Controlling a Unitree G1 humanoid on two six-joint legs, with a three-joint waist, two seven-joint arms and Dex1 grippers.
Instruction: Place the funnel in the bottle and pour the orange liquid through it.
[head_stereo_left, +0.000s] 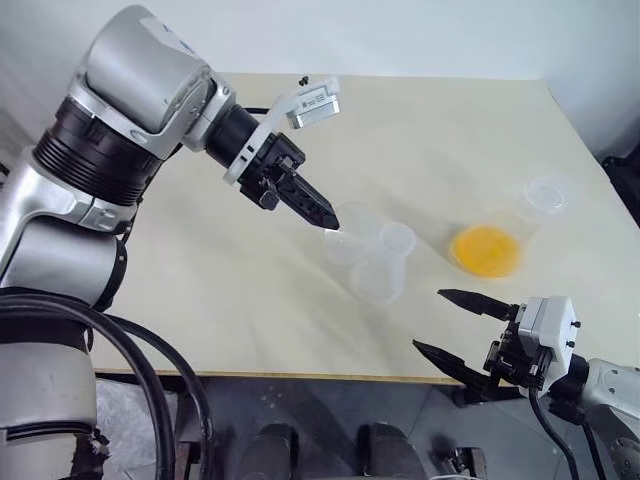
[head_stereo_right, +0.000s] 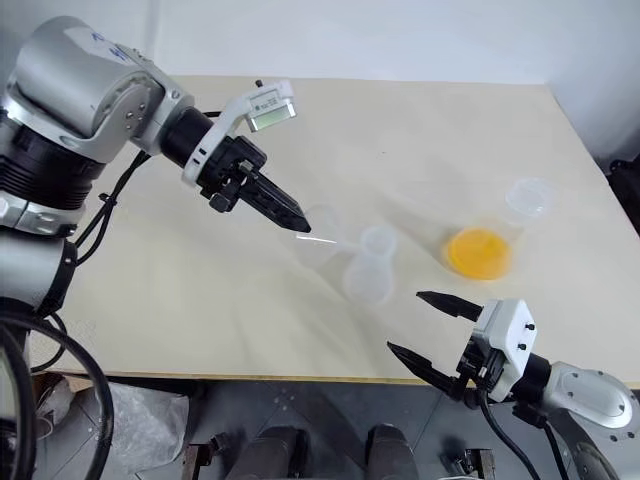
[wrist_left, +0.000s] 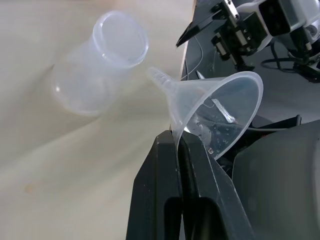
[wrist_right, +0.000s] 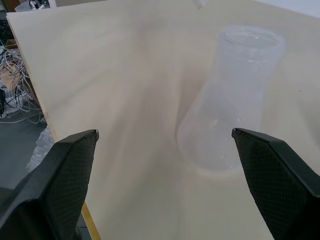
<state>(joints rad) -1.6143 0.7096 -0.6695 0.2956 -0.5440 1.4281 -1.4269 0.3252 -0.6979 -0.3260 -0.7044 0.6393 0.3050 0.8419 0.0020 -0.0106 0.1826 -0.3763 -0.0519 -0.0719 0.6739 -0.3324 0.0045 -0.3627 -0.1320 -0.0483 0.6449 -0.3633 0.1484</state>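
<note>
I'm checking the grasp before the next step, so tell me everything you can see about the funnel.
The funnel is small, of see-through, slightly milky plastic: a wide cone cup narrowing to a short, ridged stem. Small droplets cling inside the cup. The left gripper holds it above the table, jaws shut on the cup's rim. It hangs tilted, the stem pointing toward the round mouth of the empty bottle but still outside it, touching nothing but the jaws.

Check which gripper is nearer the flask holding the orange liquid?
Right. The right gripper hangs open inside the table's near edge, just short of the flask with the orange liquid. The left gripper is farther, across the empty bottle, shut on the funnel.
</note>
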